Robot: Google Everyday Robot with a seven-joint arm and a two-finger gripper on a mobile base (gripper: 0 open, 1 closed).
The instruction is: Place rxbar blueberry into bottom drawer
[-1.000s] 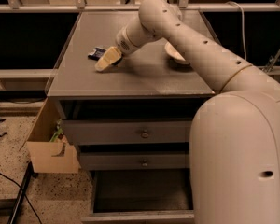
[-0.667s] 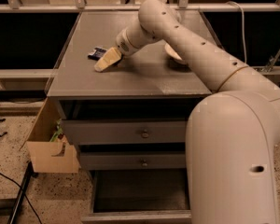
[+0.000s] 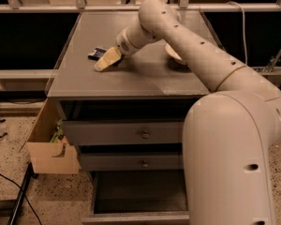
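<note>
The rxbar blueberry is a small dark blue bar lying flat on the grey cabinet top, at its left side. My gripper is down over the bar, its fingers closing around it. The bottom drawer is pulled open below the two upper drawers, with a dark inside. My cream arm reaches from the lower right across the cabinet top.
A cream-white bowl sits on the cabinet top, partly hidden behind my arm. An open cardboard box stands on the floor left of the cabinet. A black cable lies on the speckled floor. A rail runs along the back.
The arm has shifted a little to the left in view. The gripper stays over the blue bar, which has not moved.
</note>
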